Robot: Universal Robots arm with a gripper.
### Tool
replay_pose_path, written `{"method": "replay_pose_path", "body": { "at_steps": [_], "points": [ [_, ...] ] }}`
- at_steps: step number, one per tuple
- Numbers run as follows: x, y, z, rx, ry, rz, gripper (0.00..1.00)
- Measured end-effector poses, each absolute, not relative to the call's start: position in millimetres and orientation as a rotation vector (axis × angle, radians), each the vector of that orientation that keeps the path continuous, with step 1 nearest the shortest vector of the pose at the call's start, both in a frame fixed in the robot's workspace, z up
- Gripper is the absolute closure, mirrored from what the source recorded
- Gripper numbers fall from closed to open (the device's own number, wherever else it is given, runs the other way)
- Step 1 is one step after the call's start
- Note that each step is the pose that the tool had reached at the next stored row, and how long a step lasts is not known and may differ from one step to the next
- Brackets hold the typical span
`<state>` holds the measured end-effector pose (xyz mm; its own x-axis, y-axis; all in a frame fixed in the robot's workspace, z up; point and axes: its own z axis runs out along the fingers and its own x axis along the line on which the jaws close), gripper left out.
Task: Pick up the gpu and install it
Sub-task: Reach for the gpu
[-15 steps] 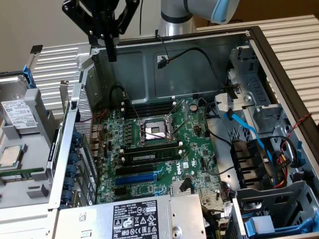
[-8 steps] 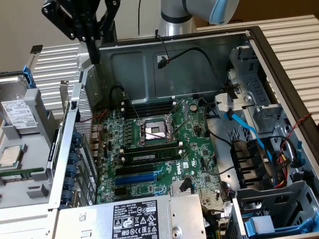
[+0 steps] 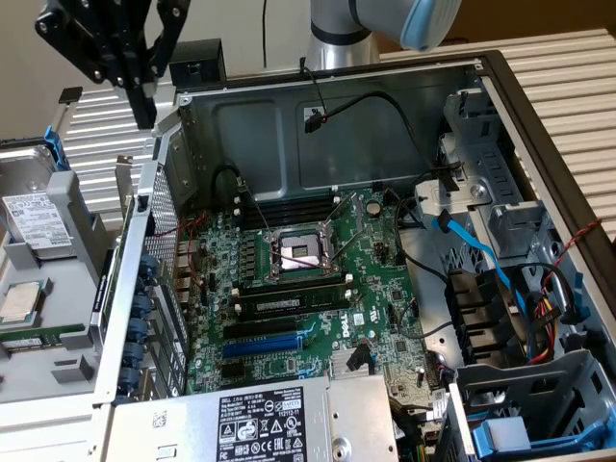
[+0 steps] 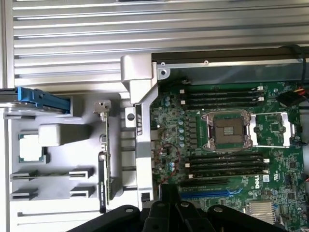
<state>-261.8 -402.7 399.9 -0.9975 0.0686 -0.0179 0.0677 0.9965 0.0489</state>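
Closed gripper (image 3: 144,115) above the computer case (image 3: 289,135); gpu (image 4: 106,159) waits outside the case.
The gripper's fingers are pressed together and they hold nothing; it hangs in the air over the case's wall on the exterior view's left; the gpu stands on its edge in a slot of the grey tray (image 4: 58,217), just beside that wall, outside the case; a processor chip (image 4: 32,147) lies in the tray, farther from the case; the green motherboard (image 3: 289,318) lies inside the case.

A computer-assembly workbench — an opened PC case (image 3: 289,125), its bare motherboard (image 3: 375,279), a grey parts tray (image 4: 58,208) alongside.
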Motion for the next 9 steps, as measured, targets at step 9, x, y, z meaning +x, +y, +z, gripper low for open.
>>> {"method": "replay_pose_path", "body": {
  "at_steps": [9],
  "points": [
    [-302, -410, 400, 0.107, 3.119, 0.078, 0.89]
  ]
}}
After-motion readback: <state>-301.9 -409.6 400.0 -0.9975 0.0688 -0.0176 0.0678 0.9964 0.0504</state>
